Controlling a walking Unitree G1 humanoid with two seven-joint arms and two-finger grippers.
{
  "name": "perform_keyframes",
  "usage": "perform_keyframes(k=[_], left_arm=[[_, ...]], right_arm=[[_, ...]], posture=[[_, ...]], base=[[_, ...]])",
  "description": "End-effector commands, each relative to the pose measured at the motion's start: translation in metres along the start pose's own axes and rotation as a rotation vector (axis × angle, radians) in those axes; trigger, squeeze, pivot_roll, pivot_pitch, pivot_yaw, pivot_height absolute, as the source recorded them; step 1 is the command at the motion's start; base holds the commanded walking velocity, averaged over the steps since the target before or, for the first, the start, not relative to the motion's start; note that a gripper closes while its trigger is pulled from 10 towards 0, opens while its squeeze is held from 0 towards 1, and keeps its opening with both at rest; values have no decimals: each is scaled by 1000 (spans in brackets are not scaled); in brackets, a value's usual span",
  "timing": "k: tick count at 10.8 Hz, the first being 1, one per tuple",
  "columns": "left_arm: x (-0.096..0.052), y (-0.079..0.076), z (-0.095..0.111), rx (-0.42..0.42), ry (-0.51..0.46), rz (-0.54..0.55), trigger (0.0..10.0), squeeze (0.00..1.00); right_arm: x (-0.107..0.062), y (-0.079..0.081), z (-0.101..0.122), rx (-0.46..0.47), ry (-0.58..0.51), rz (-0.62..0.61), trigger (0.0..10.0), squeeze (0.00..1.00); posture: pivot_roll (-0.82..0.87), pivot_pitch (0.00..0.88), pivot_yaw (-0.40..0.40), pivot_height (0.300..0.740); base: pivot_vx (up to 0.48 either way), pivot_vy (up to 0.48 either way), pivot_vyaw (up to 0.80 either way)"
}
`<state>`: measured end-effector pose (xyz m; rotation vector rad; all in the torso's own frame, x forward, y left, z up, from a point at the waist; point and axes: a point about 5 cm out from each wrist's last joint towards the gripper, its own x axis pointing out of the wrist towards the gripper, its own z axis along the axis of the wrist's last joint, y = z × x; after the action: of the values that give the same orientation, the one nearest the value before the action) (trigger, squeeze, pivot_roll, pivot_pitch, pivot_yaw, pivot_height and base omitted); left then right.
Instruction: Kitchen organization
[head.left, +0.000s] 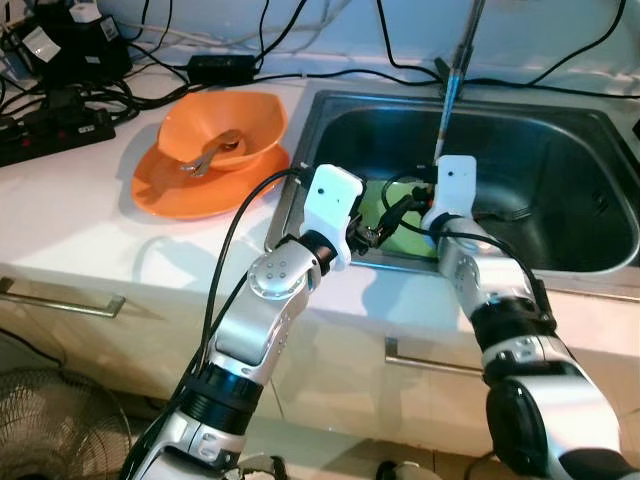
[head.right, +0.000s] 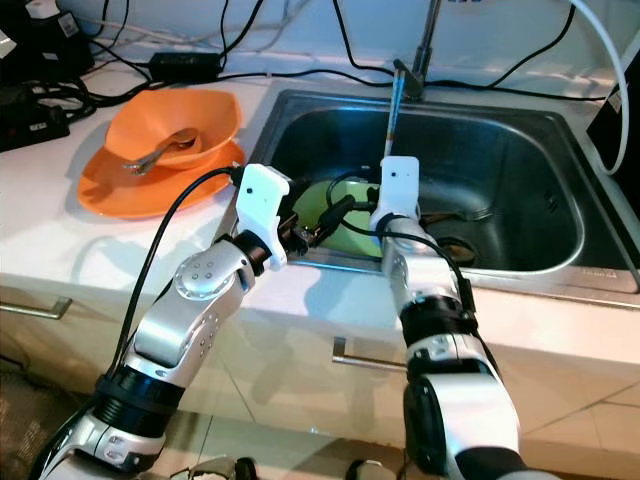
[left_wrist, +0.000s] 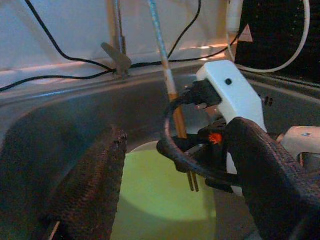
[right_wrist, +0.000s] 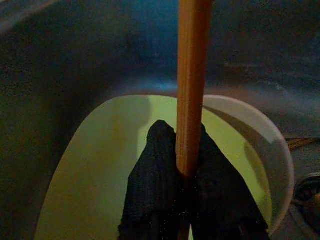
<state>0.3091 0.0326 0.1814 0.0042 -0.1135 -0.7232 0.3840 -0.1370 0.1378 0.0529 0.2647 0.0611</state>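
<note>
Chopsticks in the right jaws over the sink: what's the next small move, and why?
Probably lift the right gripper straight up. It is shut on the chopsticks, which stand nearly upright above the green plate in the sink. The left gripper sits close beside it, so sideways travel risks a bump.

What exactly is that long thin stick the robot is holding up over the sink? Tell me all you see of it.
It looks like a pair of long wooden chopsticks, held together as one stick: orange-brown wood in the lower part, a paler bluish patterned upper part. It stands nearly upright, leaning slightly, above the pale green plate in the steel sink. The right gripper is shut on its lower part, black fingers pressing both sides. Two thin tips poke out below the grip, seemingly clear of the plate.
</note>
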Motion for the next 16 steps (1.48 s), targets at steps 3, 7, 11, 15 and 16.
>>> perform_keyframes(k=[3,7,11,15,16], left_arm=[[-4,-6,-13,28,86,-35,10000,0],[-13,14,2,-44,-48,129,10000,0],[-13,27,27,-94,-176,183,10000,0],[-22,18,-8,-3,113,80,10000,0],[-21,16,-10,-4,142,68,10000,0]], right_arm=[[1,5,-19,33,92,19,10000,0],[4,-9,-9,40,59,-21,10000,0],[3,-10,-14,57,64,-27,10000,0],[4,-22,-8,31,58,-50,10000,0],[5,-21,-6,24,59,-46,10000,0]], posture=[[24,78,15,740],[35,68,13,740],[32,89,9,740],[40,96,8,740],[40,96,8,740]], base=[[0,0,0],[0,0,0],[0,0,0],[0,0,0],[0,0,0]])
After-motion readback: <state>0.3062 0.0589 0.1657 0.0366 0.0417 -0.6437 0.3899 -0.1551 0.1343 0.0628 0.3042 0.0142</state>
